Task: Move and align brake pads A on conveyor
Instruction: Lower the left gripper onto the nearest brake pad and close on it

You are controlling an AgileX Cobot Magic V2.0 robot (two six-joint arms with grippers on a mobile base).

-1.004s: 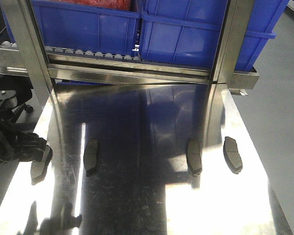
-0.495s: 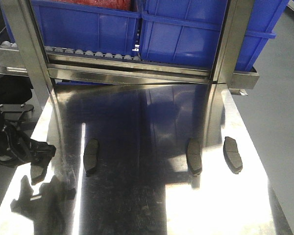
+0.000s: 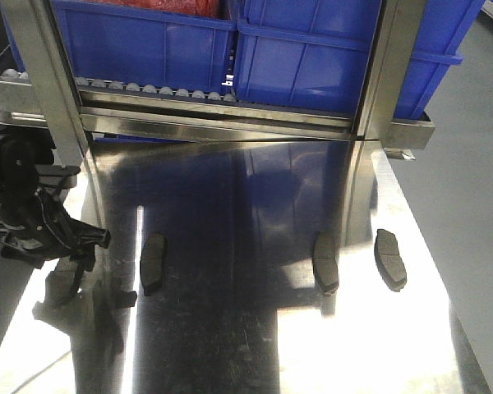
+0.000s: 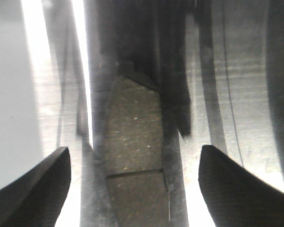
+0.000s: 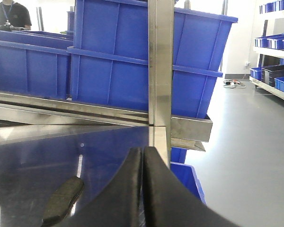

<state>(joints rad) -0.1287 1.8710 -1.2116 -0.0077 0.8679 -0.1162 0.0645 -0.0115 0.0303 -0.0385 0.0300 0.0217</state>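
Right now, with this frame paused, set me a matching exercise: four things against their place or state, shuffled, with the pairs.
1 left gripper
2 right gripper
3 blue bins
4 rightmost brake pad

a shut, holding nothing
b on the roller rack
c flat on the steel table
d open over the leftmost brake pad

Pairs: 1-d; 2-a; 3-b; 4-c

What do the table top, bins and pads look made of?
Table top: polished steel by the look, with mirror reflections and fine scratches. Bins: moulded blue plastic, ribbed walls, slight sheen. Pads: matte dark grey, gritty speckled face up close, probably pressed friction compound.
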